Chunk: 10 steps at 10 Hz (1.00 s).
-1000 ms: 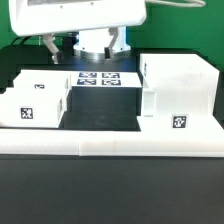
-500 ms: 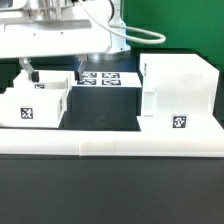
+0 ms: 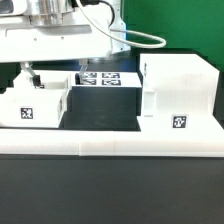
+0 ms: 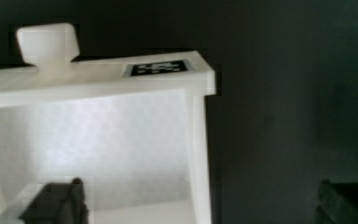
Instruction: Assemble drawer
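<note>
1. White plastic tray box [image 3: 38, 100] of the drawer sits on the dark table [image 3: 100, 112], its knob [image 4: 48, 45] upright.
2. The gripper [image 4: 202, 205] hangs over it, fingers spread wide either side of one wall, holding nothing.
3. The marker board [image 3: 105, 78] lies just beside the tray box, with the large casing [image 3: 178, 95] beyond.
4. A border rail [image 3: 110, 143] runs in front of the tray box.

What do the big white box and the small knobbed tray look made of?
Big box: likely matte white plastic; smooth, even faces, crisp edges. Knobbed tray: seemingly the same plastic; thin even walls, matching white knob. Blur leaves the finish uncertain.
</note>
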Each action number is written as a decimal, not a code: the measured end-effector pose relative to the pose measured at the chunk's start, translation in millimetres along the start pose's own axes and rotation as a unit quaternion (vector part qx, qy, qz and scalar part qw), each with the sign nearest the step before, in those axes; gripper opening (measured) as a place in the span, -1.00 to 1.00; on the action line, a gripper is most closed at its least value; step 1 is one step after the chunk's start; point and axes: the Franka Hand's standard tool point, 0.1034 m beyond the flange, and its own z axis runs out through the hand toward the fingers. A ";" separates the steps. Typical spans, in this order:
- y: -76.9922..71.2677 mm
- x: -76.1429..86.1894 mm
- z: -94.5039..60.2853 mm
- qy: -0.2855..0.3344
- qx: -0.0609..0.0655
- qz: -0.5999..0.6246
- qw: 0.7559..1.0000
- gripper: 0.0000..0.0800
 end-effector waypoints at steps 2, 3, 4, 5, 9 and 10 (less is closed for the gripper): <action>2.4 -6.7 15.7 -0.012 -0.002 -0.013 1.000 0.62; 2.9 -7.5 20.8 -0.016 -0.002 -0.012 1.000 0.62; 3.6 -9.3 26.1 -0.020 -0.002 -0.011 1.000 0.62; 4.7 -11.0 32.1 -0.022 -0.004 -0.010 1.000 0.62; 1.3 -12.3 49.0 -0.013 -0.016 -0.015 1.000 0.62; -0.3 -12.4 49.9 -0.013 -0.015 -0.015 1.000 0.62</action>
